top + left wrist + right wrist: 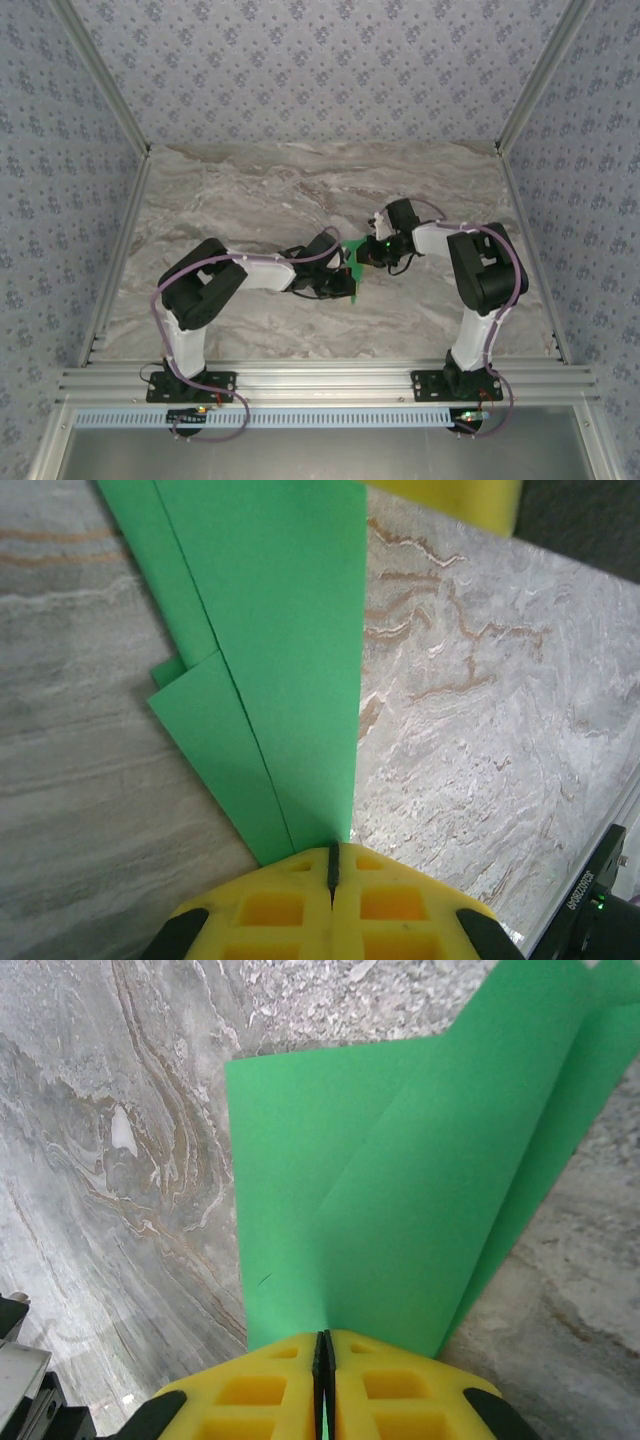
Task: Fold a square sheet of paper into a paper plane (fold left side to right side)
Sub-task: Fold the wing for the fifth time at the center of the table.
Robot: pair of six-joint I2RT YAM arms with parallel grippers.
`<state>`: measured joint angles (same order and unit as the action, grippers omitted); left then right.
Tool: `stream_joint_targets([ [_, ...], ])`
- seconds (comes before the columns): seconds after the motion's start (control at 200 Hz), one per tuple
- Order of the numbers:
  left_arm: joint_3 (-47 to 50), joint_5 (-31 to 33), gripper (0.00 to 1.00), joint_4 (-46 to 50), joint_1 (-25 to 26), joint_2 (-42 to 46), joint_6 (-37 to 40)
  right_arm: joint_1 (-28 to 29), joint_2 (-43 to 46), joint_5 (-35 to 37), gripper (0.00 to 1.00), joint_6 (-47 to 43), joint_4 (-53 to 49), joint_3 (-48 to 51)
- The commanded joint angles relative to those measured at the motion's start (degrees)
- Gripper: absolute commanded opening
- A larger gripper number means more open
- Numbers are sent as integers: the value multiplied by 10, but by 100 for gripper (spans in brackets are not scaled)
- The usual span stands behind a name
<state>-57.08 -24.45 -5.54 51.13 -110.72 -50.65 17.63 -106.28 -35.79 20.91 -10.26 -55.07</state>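
The bright green sheet of paper (354, 262) is folded into narrow creased layers and held on the marble table between both arms. My left gripper (332, 865) is shut on one end of the paper (270, 650), whose layers fan away from the yellow fingers (400, 900). My right gripper (323, 1345) is shut on the other end of the paper (400, 1190), with a crease running up from the jaws. In the top view the left gripper (345, 282) and right gripper (366, 250) meet mid-table with the paper between them.
The marble tabletop (300, 190) stretches out around the arms, fenced by aluminium rails (320, 380) at the near edge and patterned walls on three sides. The right gripper's yellow finger (450, 500) shows at the top of the left wrist view.
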Motion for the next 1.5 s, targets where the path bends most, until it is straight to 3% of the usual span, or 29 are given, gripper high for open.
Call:
stream_joint_targets([
  [0.0, 35, 52, 0, 137, 13, -61, 0, -17, -24, 28, 11, -26, -8, -24],
  [0.929, 36, 50, 0, 134, 13, -60, 1, -76, -102, 18, 12, -46, -46, -127],
  [1.364, 37, 47, 0, 128, 13, -58, 2, -105, -155, 16, 13, -48, -66, -220],
  [1.494, 37, 47, 0, 124, 14, -55, 3, -109, -132, 8, 13, -46, -66, -221],
])
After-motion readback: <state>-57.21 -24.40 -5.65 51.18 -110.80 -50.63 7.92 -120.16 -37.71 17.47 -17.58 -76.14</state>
